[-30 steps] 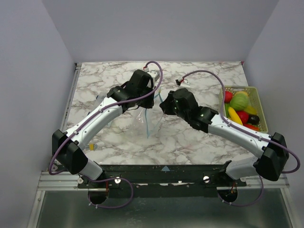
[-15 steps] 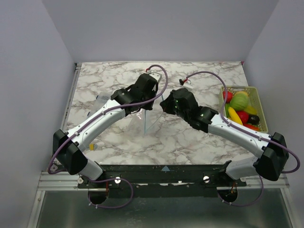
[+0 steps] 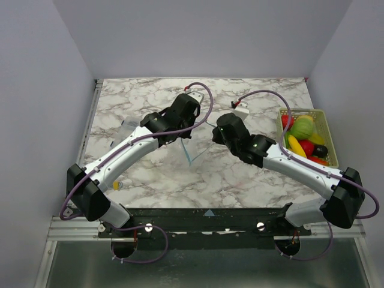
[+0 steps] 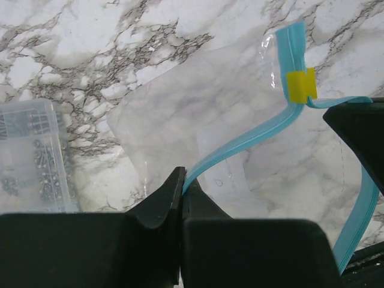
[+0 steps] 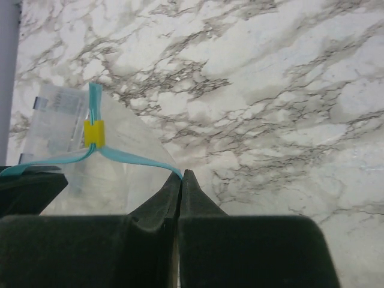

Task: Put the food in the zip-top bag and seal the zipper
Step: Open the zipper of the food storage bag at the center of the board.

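Observation:
The clear zip-top bag [image 3: 195, 153] hangs between my two grippers above the middle of the marble table. My left gripper [image 4: 183, 180] is shut on one side of the teal zipper [image 4: 252, 135]. The other side of the strip is pinched in my right gripper [image 5: 182, 175], which is also shut. A yellow slider [image 4: 300, 84] sits on the zipper [image 5: 132, 157] where the two sides meet. No food shows inside the bag [image 5: 126, 144]. The food [image 3: 305, 137], glossy red, green and yellow toy pieces, lies in the mesh basket at the far right.
The yellow-green mesh basket [image 3: 329, 139] stands at the table's right edge. A clear plastic box with small dark pieces [image 4: 30, 156] lies left of the bag. A small yellow item [image 3: 117, 186] rests near the left arm's base.
The left gripper has closed again on the bag's mouth and holds the strip anew. The right gripper has drawn a little to the right, spreading the teal mouth between them.

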